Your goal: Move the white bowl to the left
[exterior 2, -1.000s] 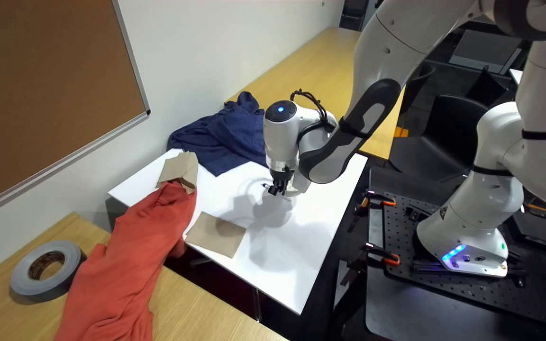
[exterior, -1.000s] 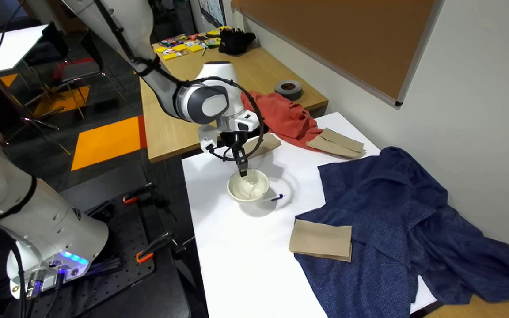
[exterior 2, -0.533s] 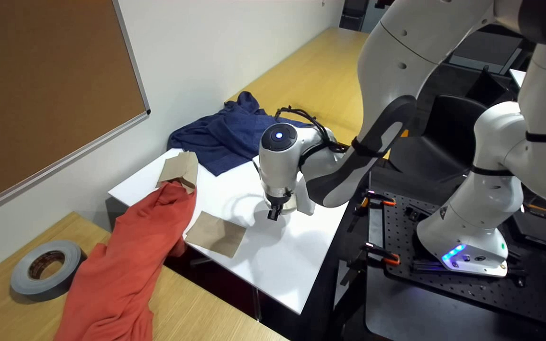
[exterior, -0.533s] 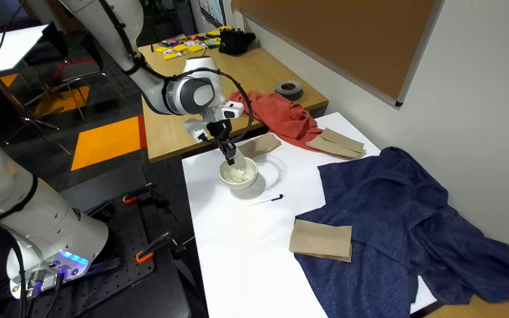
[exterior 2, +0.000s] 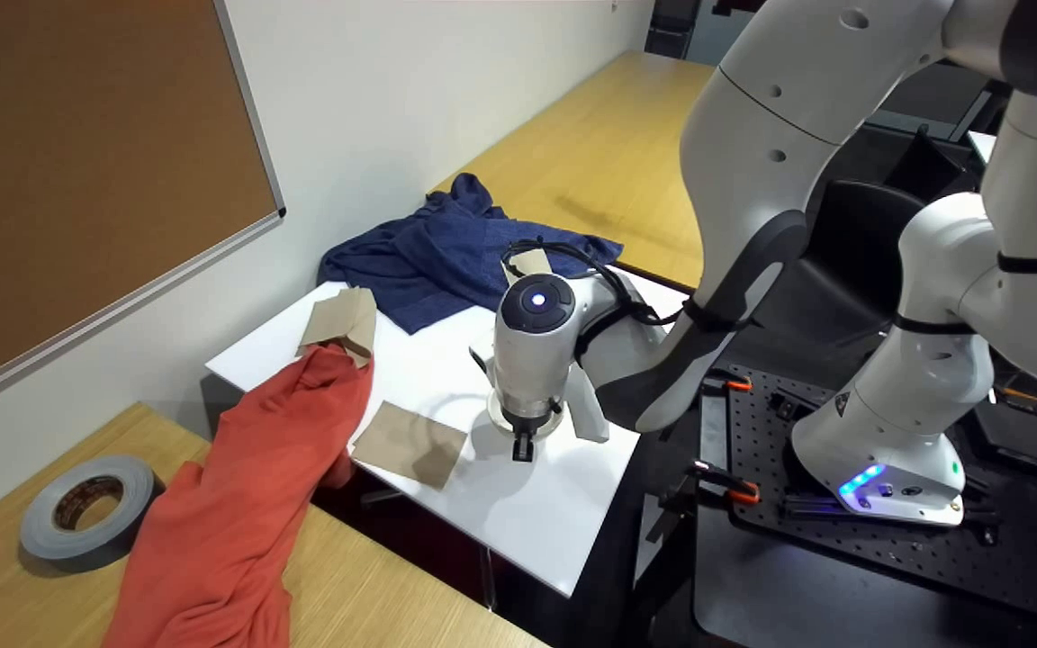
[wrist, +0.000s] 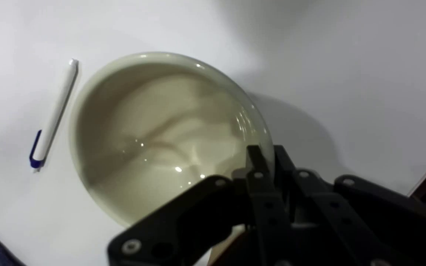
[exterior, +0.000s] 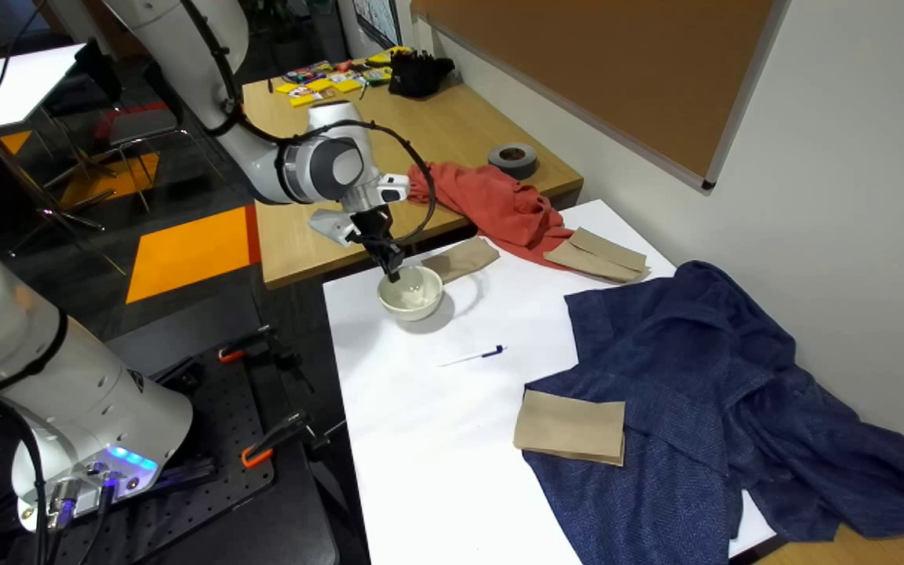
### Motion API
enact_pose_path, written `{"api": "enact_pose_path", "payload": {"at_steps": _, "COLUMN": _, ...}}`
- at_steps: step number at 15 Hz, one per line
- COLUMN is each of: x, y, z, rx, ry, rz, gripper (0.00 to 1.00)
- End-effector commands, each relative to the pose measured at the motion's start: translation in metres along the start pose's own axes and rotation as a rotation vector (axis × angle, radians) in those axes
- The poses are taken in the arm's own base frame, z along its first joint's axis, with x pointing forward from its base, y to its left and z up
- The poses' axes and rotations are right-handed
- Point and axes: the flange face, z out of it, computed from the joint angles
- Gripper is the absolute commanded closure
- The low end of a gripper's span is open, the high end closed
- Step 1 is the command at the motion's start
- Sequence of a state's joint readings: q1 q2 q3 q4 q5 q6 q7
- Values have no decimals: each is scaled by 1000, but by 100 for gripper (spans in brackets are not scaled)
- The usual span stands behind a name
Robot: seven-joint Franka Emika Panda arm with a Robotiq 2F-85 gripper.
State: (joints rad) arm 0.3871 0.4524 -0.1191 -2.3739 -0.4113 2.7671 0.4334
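The glossy, round white bowl point(wrist: 154, 122), cream inside, has its rim pinched between slim black fingers point(wrist: 264, 192), the white arm point(exterior 2: 743, 153) angled down over the table point(exterior: 436, 439).

The white arm point(exterior 2: 743, 162) has dark grey panels point(exterior 2: 780, 236), black cable point(exterior: 429, 188), blue lights point(exterior: 131, 457) and a black hand point(wrist: 266, 148) with screws point(wrist: 131, 246).

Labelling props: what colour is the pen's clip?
Dark blue; the clip shows best in the wrist view.
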Motion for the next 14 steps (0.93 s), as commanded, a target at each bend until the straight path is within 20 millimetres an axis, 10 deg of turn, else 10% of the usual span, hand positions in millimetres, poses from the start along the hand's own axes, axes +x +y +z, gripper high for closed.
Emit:
{"api": "enact_pose_path", "payload": {"at_steps": 1, "x": 2, "y": -9, "z": 4, "rx": 14, "ry": 23, "rz": -72, "gripper": 98}}
{"api": "enact_pose_path", "payload": {"at_steps": 12, "x": 8, "y": -25, "z": 23, "rx": -17, "ry": 72, "rz": -140, "gripper": 98}}
{"api": "enact_pose_path", "payload": {"at_steps": 13, "x": 8, "y": -25, "z": 22, "rx": -22, "ry": 76, "rz": -141, "gripper": 65}}
{"api": "enact_pose_path", "payload": {"at_steps": 14, "x": 8, "y": -24, "z": 20, "rx": -25, "ry": 80, "rz": -141, "gripper": 63}}
